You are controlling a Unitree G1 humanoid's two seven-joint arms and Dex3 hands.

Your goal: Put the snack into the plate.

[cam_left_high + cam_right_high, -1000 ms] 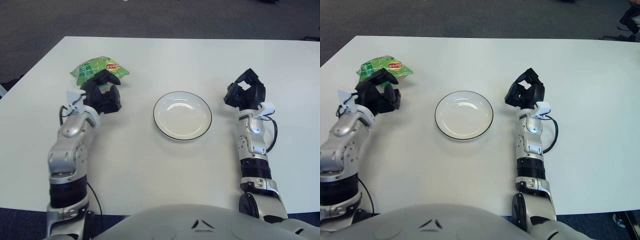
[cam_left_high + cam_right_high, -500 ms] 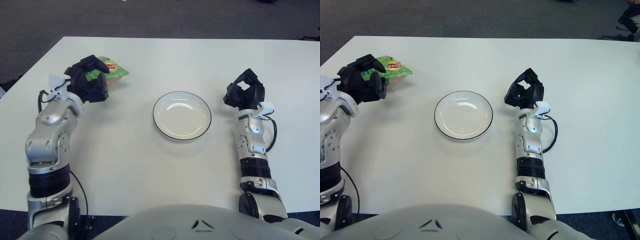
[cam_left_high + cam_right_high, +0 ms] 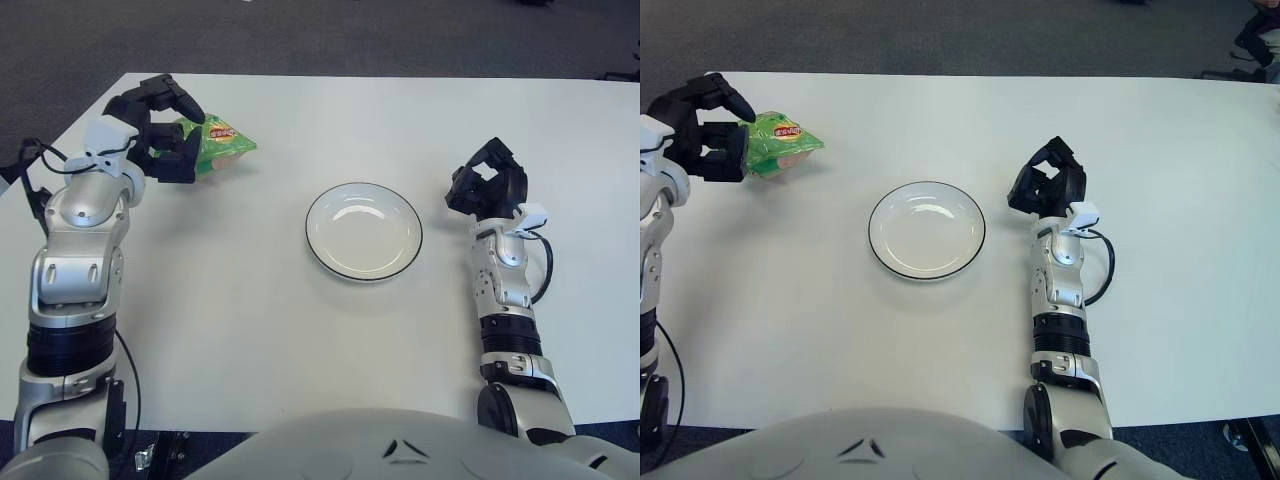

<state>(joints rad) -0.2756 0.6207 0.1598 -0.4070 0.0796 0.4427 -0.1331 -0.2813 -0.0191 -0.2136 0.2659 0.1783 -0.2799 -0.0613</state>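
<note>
Green and shiny, the snack bag (image 3: 218, 143) lies on the white table (image 3: 300, 330), far to the left of the plate (image 3: 364, 231) and a bit further back; the left hand (image 3: 158, 130) has its black fingers above the bag's left end; the right hand (image 3: 488, 184) is just right of the plate, fingers curled, holding nothing.
</note>
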